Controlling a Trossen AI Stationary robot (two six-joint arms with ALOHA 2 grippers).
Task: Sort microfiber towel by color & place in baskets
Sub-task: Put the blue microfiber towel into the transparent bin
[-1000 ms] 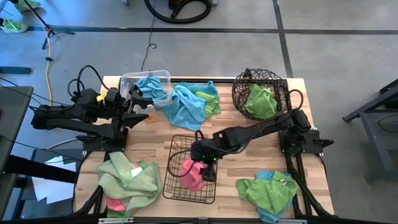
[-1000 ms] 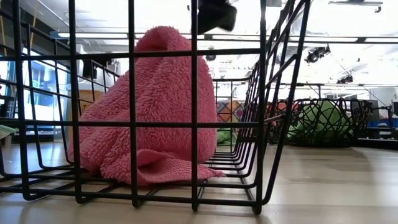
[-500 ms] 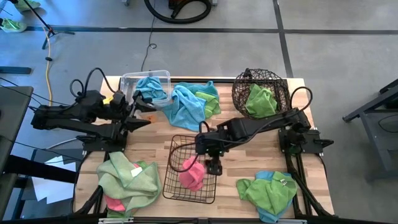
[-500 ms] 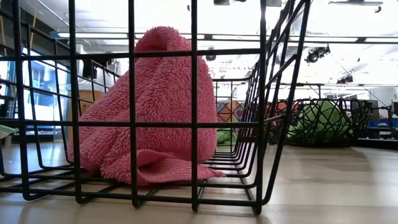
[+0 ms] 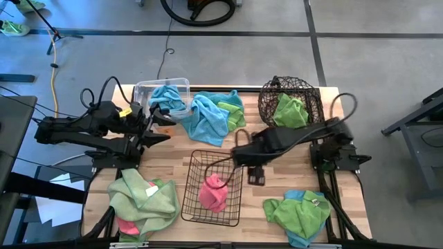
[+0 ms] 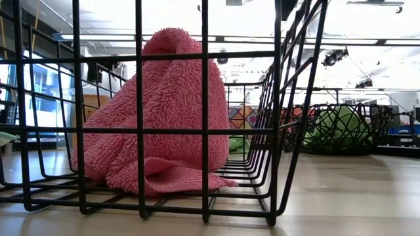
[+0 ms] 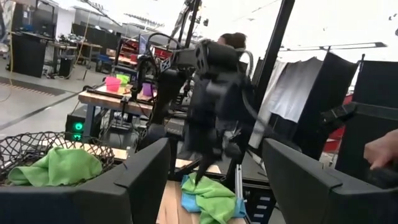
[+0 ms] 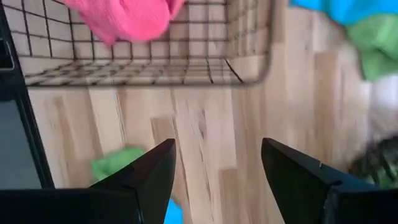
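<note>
At the table's left we see the left gripper (image 5: pixel 160 128) hovering with its fingers spread wide and empty just beside the clear plastic rectangular bin (image 5: pixel 181 84), which holds a light blue microfiber cloth (image 5: pixel 166 95), while a heap of lime green and pink cloths (image 5: pixel 142 200) lies at the near left corner. In the middle, a pink microfiber cloth (image 6: pixel 164 111) sits inside the black rectangular wire basket (image 5: pixel 237 200), and a pile of light blue and lime green cloths (image 5: pixel 211 114) lies behind it. To the right, the right gripper (image 5: pixel 256 176) hangs over bare wood just beside that basket with its fingers apart and empty, a lime green cloth (image 5: pixel 289 111) fills the dark round woven wire basket (image 5: pixel 277 88), and a green-and-blue pile (image 5: pixel 299 213) rests at the near right corner.
</note>
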